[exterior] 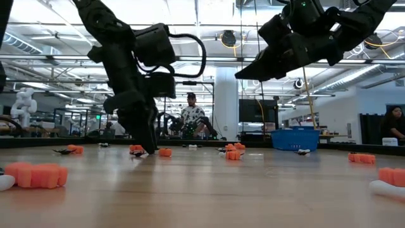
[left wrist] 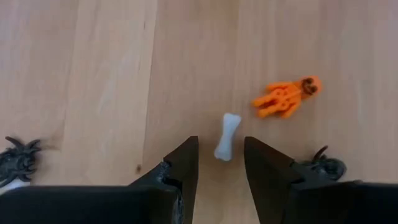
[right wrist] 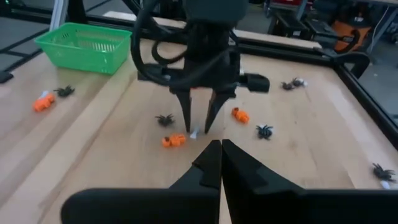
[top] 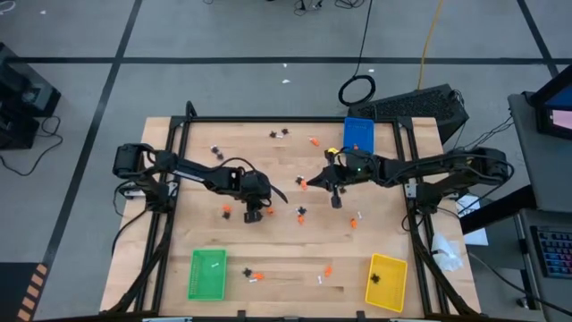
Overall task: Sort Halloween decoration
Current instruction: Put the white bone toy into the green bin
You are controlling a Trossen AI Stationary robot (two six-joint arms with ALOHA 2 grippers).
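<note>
Left gripper [left wrist: 221,171] jaws apart astride white bone [left wrist: 227,136]; centre it, descend to bench, then close. Right gripper [right wrist: 220,163] jaws together.

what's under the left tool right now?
A white bone lies on the bare wood table between the open fingers of the left tool, not yet gripped. An orange figure lies beside. The tool body hides whatever lies behind the fingers.
</note>
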